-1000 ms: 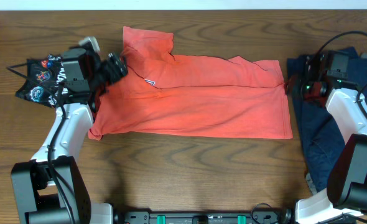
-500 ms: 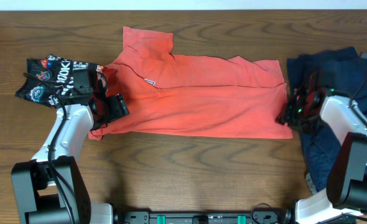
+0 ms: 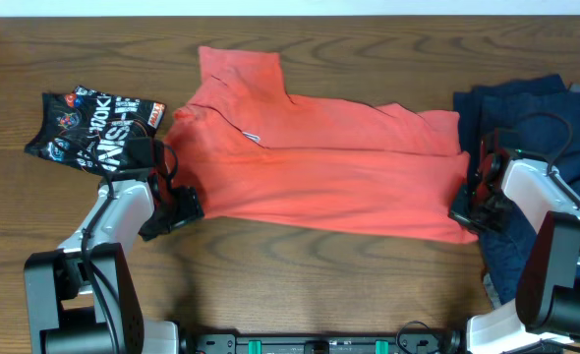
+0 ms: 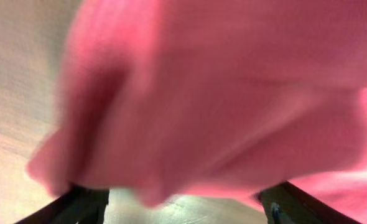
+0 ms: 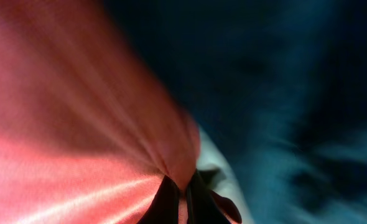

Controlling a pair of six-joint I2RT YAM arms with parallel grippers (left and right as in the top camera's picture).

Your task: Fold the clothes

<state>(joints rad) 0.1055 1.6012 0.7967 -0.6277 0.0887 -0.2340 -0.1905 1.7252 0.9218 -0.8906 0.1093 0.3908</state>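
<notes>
The coral-red T-shirt (image 3: 319, 172) of the clothes lies spread across the middle of the table. My left gripper (image 3: 179, 205) sits at its front left corner. In the left wrist view its fingers (image 4: 84, 202) stand wide apart, open, with the blurred shirt edge (image 4: 221, 93) draped over and between them. My right gripper (image 3: 465, 210) is at the front right corner. Its jaws are shut on a pinch of the shirt's fabric (image 5: 134, 124), seen at my right gripper (image 5: 183, 198) in the wrist view.
A small black printed garment (image 3: 91, 128) lies at the far left, just beyond my left arm. A dark navy garment (image 3: 531, 123) is heaped at the right edge under my right arm. Bare wooden table (image 3: 300, 285) runs along the front.
Both grippers came forward to the shirt's front corners. The right one went from open to shut on the corner. The shirt's front edge shifted toward me, mostly on the right.
</notes>
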